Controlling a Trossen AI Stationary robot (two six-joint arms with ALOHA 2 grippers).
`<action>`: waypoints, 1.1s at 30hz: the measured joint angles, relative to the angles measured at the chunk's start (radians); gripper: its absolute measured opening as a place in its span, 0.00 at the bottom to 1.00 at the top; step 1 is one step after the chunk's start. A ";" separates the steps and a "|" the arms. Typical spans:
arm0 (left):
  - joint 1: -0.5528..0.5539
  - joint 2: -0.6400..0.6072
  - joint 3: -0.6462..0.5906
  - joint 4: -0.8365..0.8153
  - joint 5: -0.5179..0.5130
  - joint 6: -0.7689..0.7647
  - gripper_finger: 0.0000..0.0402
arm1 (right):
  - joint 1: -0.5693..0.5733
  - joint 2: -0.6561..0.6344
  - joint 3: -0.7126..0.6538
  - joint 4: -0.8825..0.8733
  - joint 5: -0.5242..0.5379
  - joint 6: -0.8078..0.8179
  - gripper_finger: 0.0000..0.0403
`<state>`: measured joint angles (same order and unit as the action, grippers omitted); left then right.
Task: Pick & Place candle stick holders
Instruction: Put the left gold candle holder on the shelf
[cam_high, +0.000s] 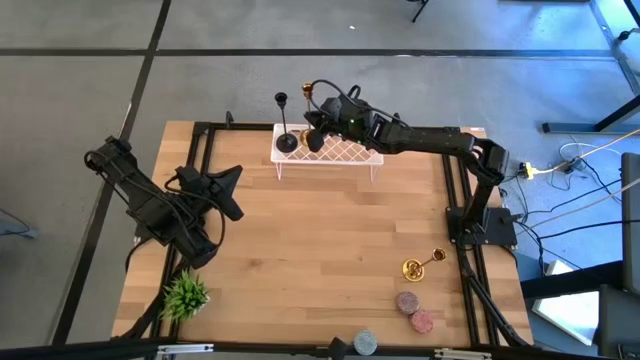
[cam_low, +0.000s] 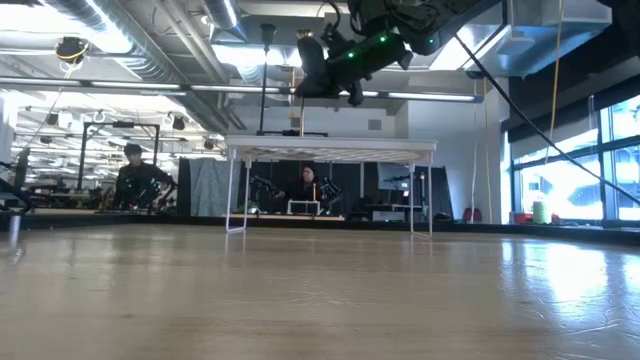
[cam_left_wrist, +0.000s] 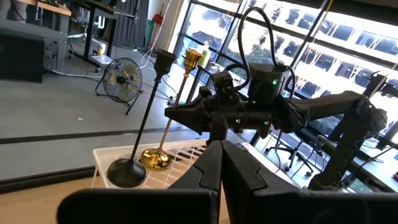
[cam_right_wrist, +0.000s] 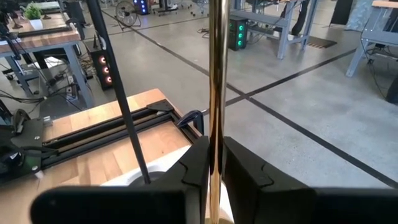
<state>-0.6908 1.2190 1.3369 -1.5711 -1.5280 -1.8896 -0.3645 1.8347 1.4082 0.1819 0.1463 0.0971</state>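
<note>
A white wire rack (cam_high: 330, 150) stands at the table's far edge. The matte black holder (cam_high: 287, 140) stands upright with its round base (cam_left_wrist: 126, 171) on the rack's left end. A shiny gold holder (cam_left_wrist: 177, 93) stands upright beside it, and my right gripper (cam_high: 318, 125) is shut on its stem. A second gold holder (cam_high: 425, 265) stands upright on the table at the near right. My left gripper (cam_high: 235, 190) waits shut and empty over the table's left part. My right gripper pinches the gold holder's stem (cam_right_wrist: 215, 134) between its two fingers, about halfway up. The fingers come level from the table's right side and lie across the stem. The holder stays upright, with its base (cam_left_wrist: 155, 160) on or just above the rack's top; I cannot tell which.
A small green plant (cam_high: 185, 295) stands at the near left corner. Two pinkish round things (cam_high: 415, 310) and a grey one (cam_high: 365, 343) lie near the front edge at the right. People show in the room behind the table (cam_low: 135, 180). Bare wood lies in the table's middle (cam_high: 320, 250).
</note>
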 joint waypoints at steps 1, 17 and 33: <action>0.000 0.000 0.000 0.000 0.000 0.000 0.00 | 0.000 0.000 0.000 -0.005 0.000 0.000 0.12; -0.001 0.000 0.000 0.000 0.000 0.000 0.00 | 0.038 0.000 0.000 -0.027 0.006 -0.006 0.33; -0.001 0.000 0.000 0.000 -0.003 0.000 0.00 | 0.034 0.000 0.000 -0.066 0.096 -0.060 0.39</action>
<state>-0.6918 1.2190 1.3369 -1.5707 -1.5314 -1.8896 -0.3302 1.8343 1.4082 0.1162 0.2426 0.0368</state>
